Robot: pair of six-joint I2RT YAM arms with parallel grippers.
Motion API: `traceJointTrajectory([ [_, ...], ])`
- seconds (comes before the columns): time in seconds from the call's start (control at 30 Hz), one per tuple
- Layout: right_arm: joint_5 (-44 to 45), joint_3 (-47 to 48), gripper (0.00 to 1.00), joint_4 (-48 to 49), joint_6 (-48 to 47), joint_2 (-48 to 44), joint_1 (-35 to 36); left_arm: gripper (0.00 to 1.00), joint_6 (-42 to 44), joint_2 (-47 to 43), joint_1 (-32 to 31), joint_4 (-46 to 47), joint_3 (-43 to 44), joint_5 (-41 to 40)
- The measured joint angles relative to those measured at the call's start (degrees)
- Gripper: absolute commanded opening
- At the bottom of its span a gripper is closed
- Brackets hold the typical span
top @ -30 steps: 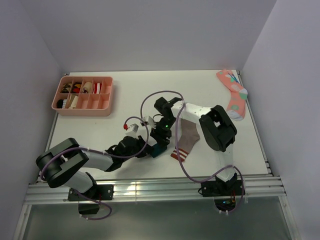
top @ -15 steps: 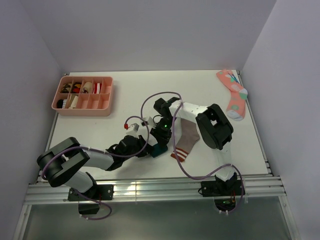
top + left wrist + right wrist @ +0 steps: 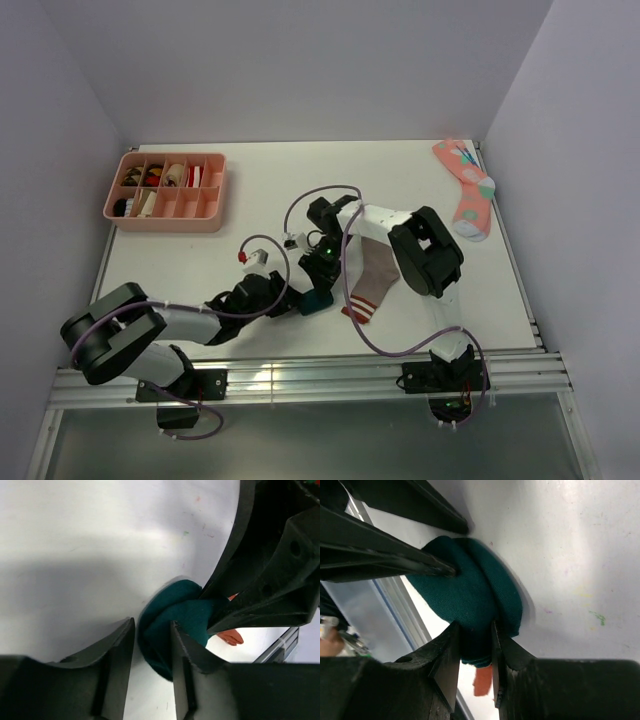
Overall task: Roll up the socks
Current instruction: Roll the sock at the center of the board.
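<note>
The dark green sock (image 3: 318, 298) sits bunched into a small wad on the table (image 3: 270, 180), near the middle of the near edge; both arms meet over it. The left gripper (image 3: 151, 630) reaches in from the left, its fingers parting and letting go of the green cloth; the right gripper (image 3: 475, 630) comes from the far side and is clamped on the wad, its fingers pressed into the fabric. The taupe sock (image 3: 372, 280) lies flat just to the right of the green one, its red-and-white striped cuff toward the near edge. A coral-pink sock (image 3: 465, 188) lies at the far right corner; a pink tray (image 3: 165, 190) with compartments stands at the far left corner.
</note>
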Motion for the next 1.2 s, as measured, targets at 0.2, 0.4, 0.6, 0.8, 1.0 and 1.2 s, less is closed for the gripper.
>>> traceJointTrajectory([
  [0.2,-2.05,-1.2,0.16,2.82,6.75,0.33,0.02,0.45,-3.63,-8.07,-0.13,-5.88,-3.58,-4.26],
  [0.4,-3.93,-3.65,0.15,6.91,15.37,-0.02,-0.28,0.49,-9.05,-15.04,-2.05,-15.23,-4.2,-9.92],
  [0.6,-4.28,-5.62,0.14,11.19,22.91,-0.9,-0.72,0.53,-16.94,-19.39,-7.63,-22.82,-4.15,-16.28],
  [0.8,-4.33,-7.72,0.14,15.61,26.88,-2.1,-0.87,0.55,-25.0,-21.84,-13.38,-27.91,-4.15,-21.99],
  [1.0,-4.17,-8.87,0.13,19.5,30.23,-2.8,-1.11,0.56,-32.24,-23.32,-17.22,-29.62,-3.91,-27.15],
  [1.2,-4.44,-9.92,0.13,22.29,33.09,-3.23,-1.49,0.57,-41.94,-17.73,-21.46,-30.47,-0.5,-33.48],
])
